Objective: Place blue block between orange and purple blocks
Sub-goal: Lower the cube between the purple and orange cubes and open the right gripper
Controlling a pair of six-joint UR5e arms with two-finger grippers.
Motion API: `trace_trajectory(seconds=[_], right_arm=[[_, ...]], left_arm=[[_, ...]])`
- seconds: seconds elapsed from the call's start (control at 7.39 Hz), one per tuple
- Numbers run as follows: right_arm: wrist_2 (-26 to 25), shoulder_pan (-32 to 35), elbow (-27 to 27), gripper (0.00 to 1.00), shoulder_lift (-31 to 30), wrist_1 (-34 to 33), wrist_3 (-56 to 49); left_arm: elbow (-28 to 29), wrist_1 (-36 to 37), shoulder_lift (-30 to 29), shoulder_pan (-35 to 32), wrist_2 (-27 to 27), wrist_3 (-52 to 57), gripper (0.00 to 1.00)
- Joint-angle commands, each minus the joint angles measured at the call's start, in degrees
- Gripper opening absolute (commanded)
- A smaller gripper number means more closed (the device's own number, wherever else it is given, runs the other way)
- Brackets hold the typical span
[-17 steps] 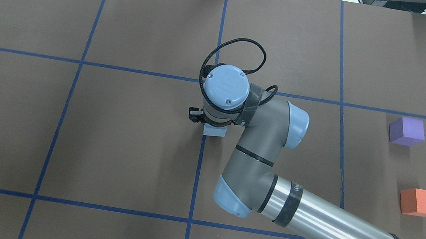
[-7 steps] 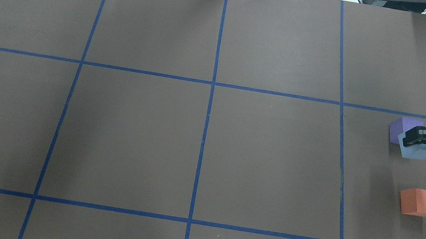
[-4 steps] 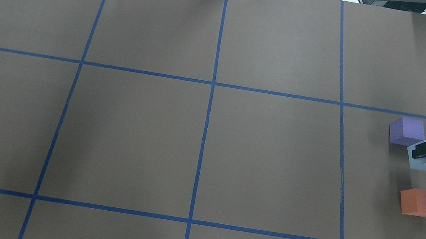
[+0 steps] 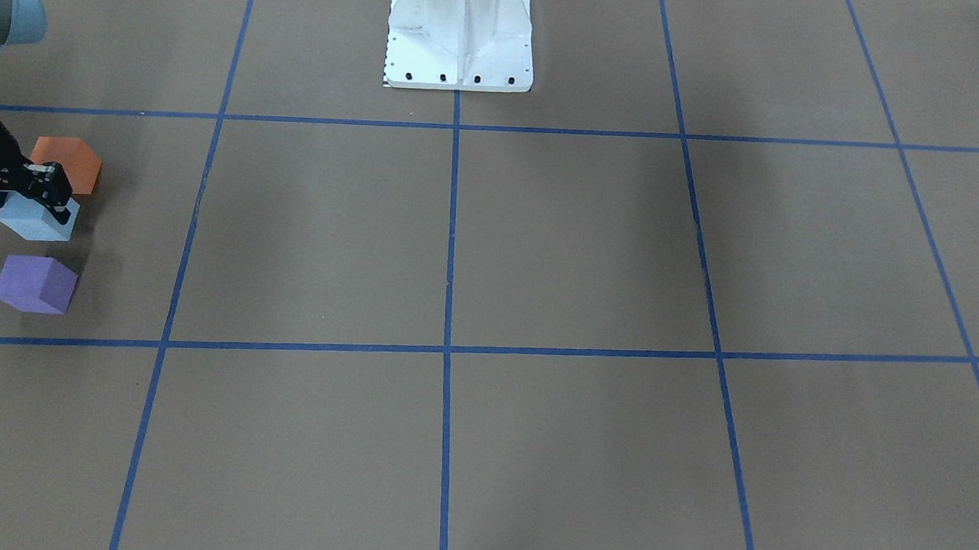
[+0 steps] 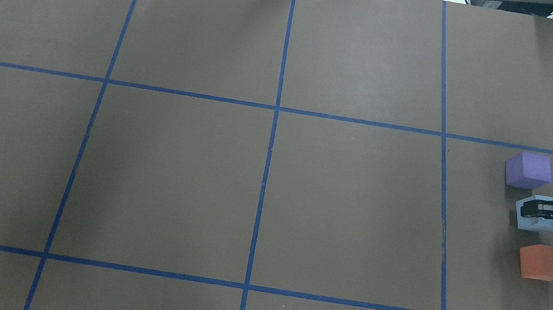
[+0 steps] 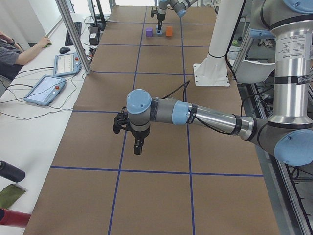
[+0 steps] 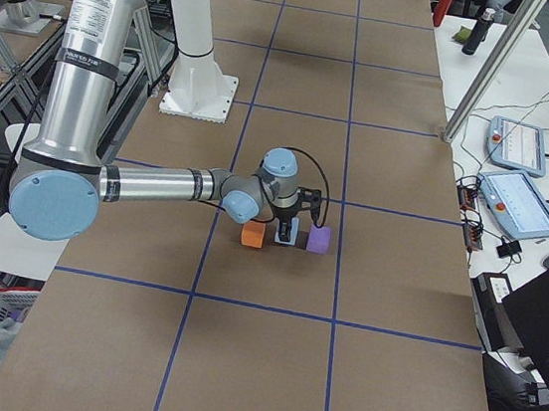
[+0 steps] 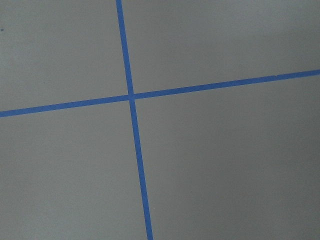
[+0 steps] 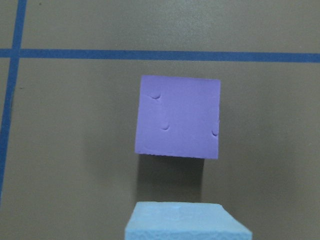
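Note:
My right gripper (image 5: 538, 210) is shut on the light blue block (image 5: 534, 224) and holds it low over the table. The block is in the gap between the purple block (image 5: 528, 170) and the orange block (image 5: 545, 262), touching neither. The front view shows the same row: orange (image 4: 68, 161), blue (image 4: 35, 223), purple (image 4: 34, 283), with the right gripper (image 4: 39, 194) on the blue one. The right wrist view shows the purple block (image 9: 178, 116) ahead and the blue block's top (image 9: 187, 223) below. My left gripper (image 6: 132, 137) shows only in the left exterior view, over bare table; I cannot tell its state.
Blue tape lines (image 5: 265, 175) divide the brown table into squares. The white robot base plate (image 4: 459, 47) stands at the robot's edge. An operator (image 6: 14, 49) and tablets (image 6: 46, 88) are at a side desk.
The right gripper carried the blue block from the table's middle to the right side. In the last half second it shifted slightly left and toward the orange block, into the gap.

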Motion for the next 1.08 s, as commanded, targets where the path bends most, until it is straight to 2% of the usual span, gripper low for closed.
trace_trajectory(seconds=[0.0,0.41,0.68,0.81,0.95], right_arm=[[-0.45,-0.64,-3.1,0.97,-0.16,5.35,-0.12],[0.51,0.06,-0.91,0.99,-0.51,4.39,-0.83],[5.76,2.25,1.8,0.99,-3.04,4.29,-1.18],[6.84,5.4,3.47,0.99,-3.67,0.73,-6.4],[9.98,11.78,7.58,0.99,-3.76,-9.05,-15.85]], left_arm=[[0.0,-0.03,0.0,0.0,-0.05,0.02,1.0],[-0.09,-0.03,0.0,0.0,-0.05,0.02,1.0],[-0.53,0.06,0.09,-0.09,-0.05,0.02,1.0],[-0.44,0.06,0.09,-0.09,-0.05,0.02,1.0],[-0.44,0.06,0.0,-0.09,-0.05,0.02,1.0]])
